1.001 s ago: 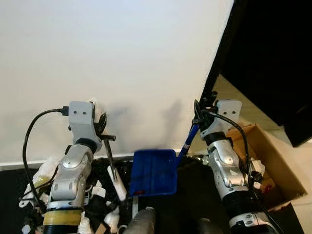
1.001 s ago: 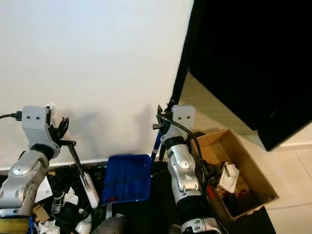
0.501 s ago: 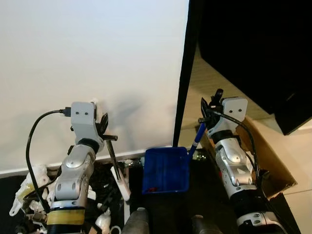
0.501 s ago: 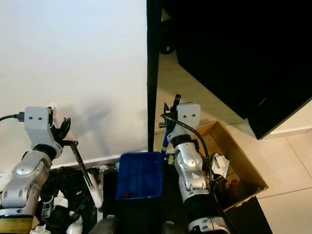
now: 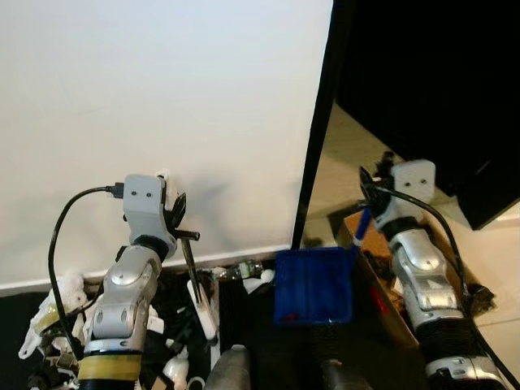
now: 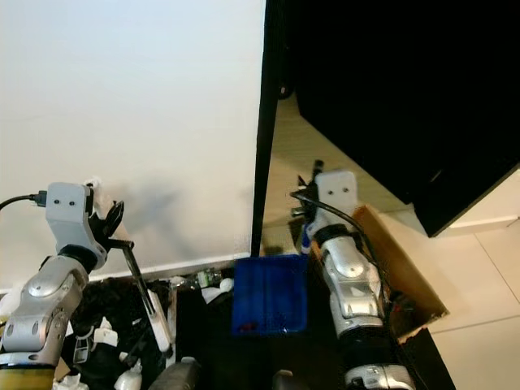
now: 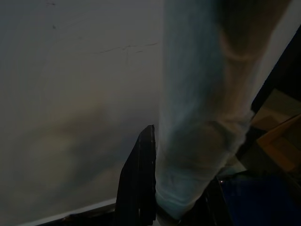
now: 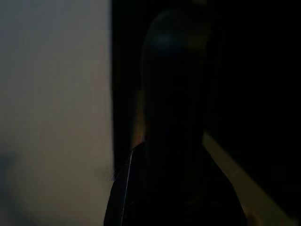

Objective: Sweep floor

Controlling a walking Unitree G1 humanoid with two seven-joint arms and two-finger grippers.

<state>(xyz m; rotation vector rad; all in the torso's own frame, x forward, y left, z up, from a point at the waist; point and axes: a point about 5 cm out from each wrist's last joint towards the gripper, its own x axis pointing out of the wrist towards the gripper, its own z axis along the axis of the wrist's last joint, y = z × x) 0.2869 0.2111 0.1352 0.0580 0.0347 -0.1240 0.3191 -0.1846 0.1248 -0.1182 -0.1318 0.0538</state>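
We had swung the blue dustpan [image 5: 313, 286] right, toward the cardboard box [image 6: 396, 258]; right gripper [image 5: 367, 213] pinched its handle, left gripper [image 5: 180, 230] clamped the brush [image 5: 199, 292]. Tilting early would spill debris.

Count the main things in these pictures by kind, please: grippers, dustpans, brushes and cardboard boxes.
Grippers: 2, the left gripper and the right gripper
Blue dustpan: 1
Brush in the left gripper: 1
Cardboard box: 1
Total: 5
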